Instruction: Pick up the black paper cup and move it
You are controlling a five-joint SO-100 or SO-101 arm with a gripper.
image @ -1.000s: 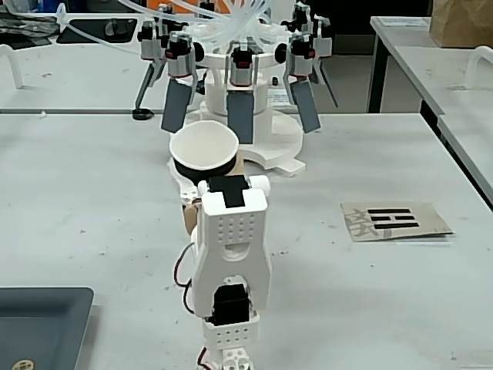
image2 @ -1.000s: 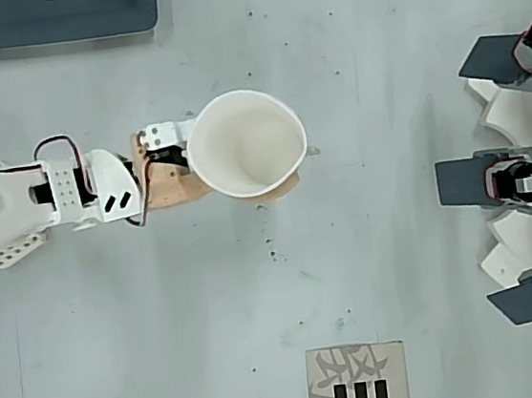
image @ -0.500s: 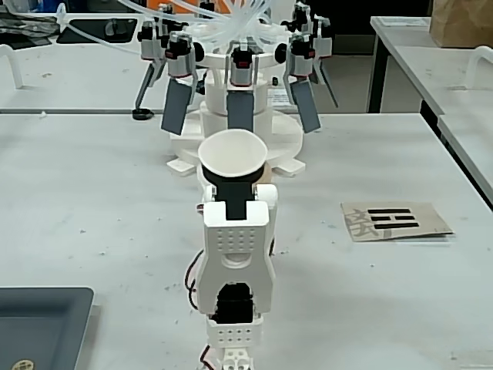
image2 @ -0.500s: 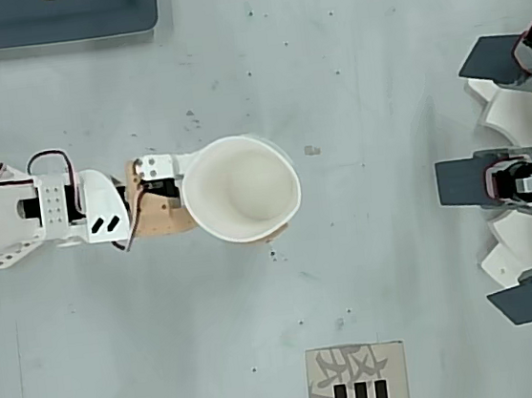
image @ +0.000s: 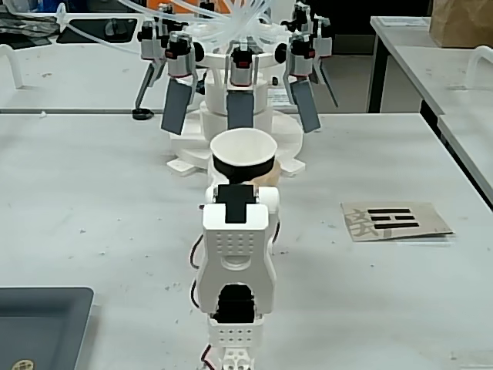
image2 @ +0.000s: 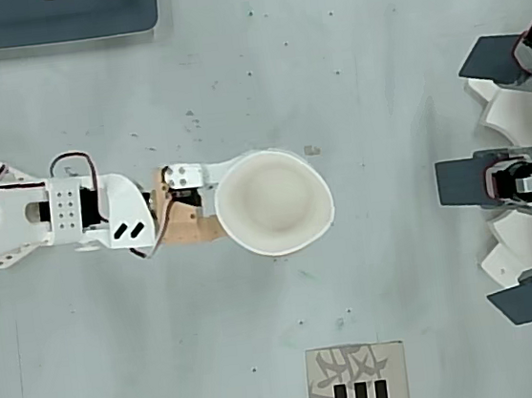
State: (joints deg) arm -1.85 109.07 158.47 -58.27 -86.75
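The black paper cup [image: 243, 167] is upright, showing its white inside and a black band of wall below the rim in the fixed view. From overhead only the cup's white mouth [image2: 273, 202] shows. My gripper [image: 243, 179] is shut on the cup from the near side, and the white arm body hides most of the fingers in the fixed view. Overhead, the gripper [image2: 247, 204] reaches in from the left, and its white finger [image2: 189, 175] and tan finger [image2: 191, 230] run under the cup's rim. The cup seems held off the table, short of the device beyond it.
A white device with several dark grey paddles [image: 240, 108] stands just beyond the cup, at the right edge overhead [image2: 518, 178]. A dark tray [image: 38, 322] lies at the near left. A card with black bars [image: 394, 220] lies to the right.
The arm swung the held cup rightward in the fixed view and toward the paddle device. Overhead, the cup went down the picture and then right.
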